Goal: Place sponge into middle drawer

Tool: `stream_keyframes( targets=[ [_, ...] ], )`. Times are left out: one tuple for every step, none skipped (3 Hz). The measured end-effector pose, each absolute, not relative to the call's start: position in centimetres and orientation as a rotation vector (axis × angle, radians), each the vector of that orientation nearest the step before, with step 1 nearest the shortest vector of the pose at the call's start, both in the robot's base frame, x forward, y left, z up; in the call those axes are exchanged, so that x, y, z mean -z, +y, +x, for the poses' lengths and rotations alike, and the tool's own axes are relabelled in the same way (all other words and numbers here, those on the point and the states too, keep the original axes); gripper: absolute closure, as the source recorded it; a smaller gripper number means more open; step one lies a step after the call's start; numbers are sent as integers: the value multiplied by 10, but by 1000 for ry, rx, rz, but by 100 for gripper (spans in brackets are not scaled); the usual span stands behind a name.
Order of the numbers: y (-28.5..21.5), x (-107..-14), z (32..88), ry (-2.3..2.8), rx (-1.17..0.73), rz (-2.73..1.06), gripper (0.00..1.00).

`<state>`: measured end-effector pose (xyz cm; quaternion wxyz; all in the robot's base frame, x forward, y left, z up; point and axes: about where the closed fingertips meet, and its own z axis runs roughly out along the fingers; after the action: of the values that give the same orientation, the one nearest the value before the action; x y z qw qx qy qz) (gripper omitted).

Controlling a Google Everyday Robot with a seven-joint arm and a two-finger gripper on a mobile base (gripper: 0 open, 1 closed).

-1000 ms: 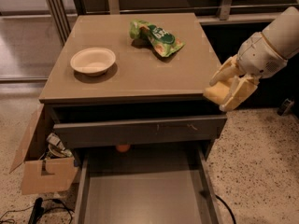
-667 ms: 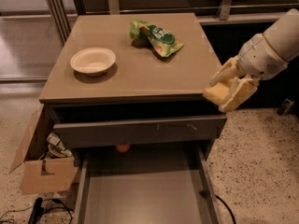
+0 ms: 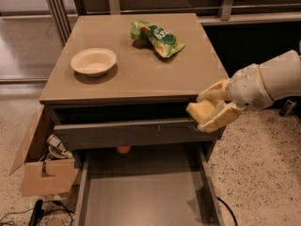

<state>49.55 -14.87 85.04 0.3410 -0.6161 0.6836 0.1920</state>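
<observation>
- The fingers (image 3: pixel 220 119) are closed part-way onto the sponge (image 3: pixel 197 109), one above and one below, so the yellow block sits pinched between them with its left end poking out.
- The gripper (image 3: pixel 206 111) hangs in the air at the right front corner of the cabinet, level with the gap under the countertop (image 3: pixel 141 76) and just beside the right end of the scratched upper drawer front (image 3: pixel 131 132). I cannot tell whether the lower finger touches that front.
- The white arm (image 3: pixel 270 81) reaches in from the right, outside the cabinet's footprint.
- By my reading, the step in hand is the carry: the sponge is gripped and lifted, but not yet over its target.
- The middle drawer (image 3: pixel 141 199) is pulled out below and to the left of the gripper, with its flat grey floor exposed. A small orange thing (image 3: pixel 123 149) sits at its back edge.
- The next move likely calls for shifting left and forward, past the right side wall, then lowering over the bare floor before letting go. Clearing the upper drawer front on the way down looks like the main concern.
- Further off, a white bowl (image 3: pixel 93 61) and a green snack bag (image 3: pixel 157 36) rest on the countertop, well apart from the gripper. A cardboard box (image 3: pixel 44 175) stands at the cabinet's left.
</observation>
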Motion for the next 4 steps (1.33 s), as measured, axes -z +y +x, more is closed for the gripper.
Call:
stream_keyframes(
  targets=[
    [-120,-816,479,1787,-559,-1553,100],
    [-94,-766,468,1811,-612,-1578,100],
    [-92,-765,468,1813,-609,-1579,100],
    [-74,-735,470,1826,-631,-1548,100]
  ],
)
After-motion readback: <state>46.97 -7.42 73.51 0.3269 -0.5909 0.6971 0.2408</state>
